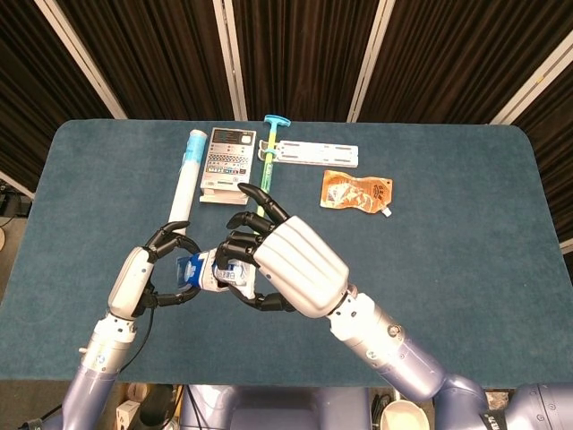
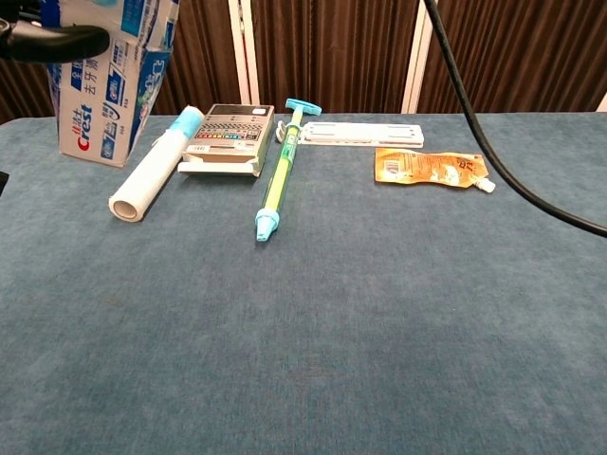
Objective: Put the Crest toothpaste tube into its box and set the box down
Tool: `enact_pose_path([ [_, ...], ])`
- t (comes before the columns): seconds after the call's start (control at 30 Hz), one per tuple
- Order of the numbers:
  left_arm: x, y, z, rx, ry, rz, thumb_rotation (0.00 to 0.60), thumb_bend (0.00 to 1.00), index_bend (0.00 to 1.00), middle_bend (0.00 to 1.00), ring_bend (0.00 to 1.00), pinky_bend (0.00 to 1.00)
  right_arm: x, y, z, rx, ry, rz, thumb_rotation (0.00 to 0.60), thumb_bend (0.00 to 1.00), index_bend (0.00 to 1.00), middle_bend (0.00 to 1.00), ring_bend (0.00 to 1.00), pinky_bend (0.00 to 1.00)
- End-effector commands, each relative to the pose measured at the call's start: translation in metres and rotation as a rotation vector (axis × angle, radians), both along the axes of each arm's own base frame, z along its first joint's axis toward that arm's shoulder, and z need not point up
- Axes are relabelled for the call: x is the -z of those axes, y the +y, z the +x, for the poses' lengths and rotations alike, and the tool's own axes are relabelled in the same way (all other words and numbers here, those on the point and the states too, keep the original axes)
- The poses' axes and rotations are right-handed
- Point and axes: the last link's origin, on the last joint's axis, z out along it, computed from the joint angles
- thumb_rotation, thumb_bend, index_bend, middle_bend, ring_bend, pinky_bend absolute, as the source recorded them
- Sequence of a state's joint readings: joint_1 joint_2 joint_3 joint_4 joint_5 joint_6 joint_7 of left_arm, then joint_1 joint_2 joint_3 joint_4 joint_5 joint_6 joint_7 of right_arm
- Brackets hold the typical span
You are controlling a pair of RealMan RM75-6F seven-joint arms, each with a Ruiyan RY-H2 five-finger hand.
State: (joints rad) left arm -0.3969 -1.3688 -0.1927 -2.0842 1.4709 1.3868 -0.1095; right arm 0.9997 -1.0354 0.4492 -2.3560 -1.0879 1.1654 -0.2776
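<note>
The blue-and-white Crest box (image 1: 199, 269) is held in the air over the table's front left. My left hand (image 1: 143, 279) grips its left end. My right hand (image 1: 286, 264) curls its fingers and thumb round the box's right end and partly covers it. The toothpaste tube shows in the box's open right end in the head view. In the chest view the box (image 2: 100, 95) hangs upright at the top left with a flap open at its top. A dark finger (image 2: 57, 42) of the left hand lies across it.
Along the table's back lie a white roll with a blue cap (image 1: 183, 179), a calculator (image 1: 226, 161), a green-and-blue syringe-like tool (image 1: 265, 166), a white strip (image 1: 318, 152) and an orange pouch (image 1: 356, 192). A black cable (image 2: 493, 161) crosses the chest view.
</note>
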Motion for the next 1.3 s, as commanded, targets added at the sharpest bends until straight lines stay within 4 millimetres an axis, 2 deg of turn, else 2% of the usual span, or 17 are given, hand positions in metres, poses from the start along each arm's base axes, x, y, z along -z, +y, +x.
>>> enact_pose_path([
  [0.03,0.0,0.0,0.0,-0.001,0.001,0.0,0.6,0.34,0.45,0.46,0.17,0.27,0.0,-0.001,-0.001,0.004,0.013,-0.006,0.6,0.47,0.47,0.53,0.26,0.0],
  [0.17,-0.001,0.0,0.0,0.0,0.001,0.002,0.6,0.34,0.45,0.46,0.17,0.27,-0.003,-0.002,0.0,0.003,0.015,-0.006,0.6,0.44,0.37,0.36,0.21,0.0],
  [0.27,-0.002,-0.001,0.0,-0.001,0.0,0.005,0.6,0.34,0.45,0.46,0.17,0.27,-0.005,-0.002,0.001,-0.002,0.02,0.001,0.6,0.32,0.25,0.22,0.15,0.0],
  [0.33,-0.003,-0.001,-0.001,0.0,-0.001,0.005,0.6,0.34,0.45,0.46,0.17,0.27,-0.006,-0.002,0.001,-0.005,0.024,0.004,0.6,0.26,0.19,0.18,0.14,0.0],
  [0.4,-0.003,-0.001,-0.001,0.0,0.001,0.008,0.6,0.34,0.45,0.46,0.17,0.27,-0.007,-0.002,0.002,-0.013,0.026,0.01,0.6,0.23,0.16,0.15,0.13,0.0],
  [0.6,-0.005,-0.001,0.0,0.004,-0.005,0.018,0.6,0.34,0.45,0.46,0.17,0.28,-0.015,-0.003,0.001,-0.021,0.033,-0.005,0.6,0.22,0.16,0.13,0.11,0.0],
  [0.77,-0.013,-0.002,-0.003,-0.003,-0.034,0.047,0.6,0.34,0.45,0.46,0.17,0.28,-0.032,-0.007,-0.006,-0.006,0.019,-0.07,0.6,0.22,0.16,0.12,0.11,0.0],
  [0.83,-0.018,-0.002,-0.006,-0.008,-0.046,0.058,0.6,0.34,0.45,0.46,0.17,0.28,-0.046,-0.01,-0.015,0.025,0.009,-0.141,0.6,0.22,0.16,0.12,0.11,0.0],
  [1.0,-0.042,-0.005,-0.016,-0.036,-0.136,0.119,0.6,0.34,0.46,0.47,0.17,0.29,-0.089,-0.017,-0.051,0.168,-0.042,-0.381,0.6,0.22,0.16,0.12,0.11,0.0],
  [1.1,-0.055,-0.007,-0.025,-0.06,-0.183,0.138,0.6,0.34,0.46,0.47,0.17,0.29,-0.109,-0.02,-0.073,0.245,-0.099,-0.472,0.6,0.22,0.16,0.12,0.11,0.0],
  [1.23,-0.071,-0.012,-0.036,-0.071,-0.24,0.136,0.6,0.34,0.46,0.47,0.17,0.29,-0.129,-0.017,-0.109,0.317,-0.158,-0.551,0.6,0.22,0.16,0.12,0.11,0.0],
  [1.3,-0.077,-0.015,-0.036,-0.073,-0.334,0.099,0.6,0.34,0.46,0.47,0.17,0.29,-0.136,-0.017,-0.124,0.342,-0.171,-0.585,0.6,0.22,0.16,0.12,0.11,0.0],
])
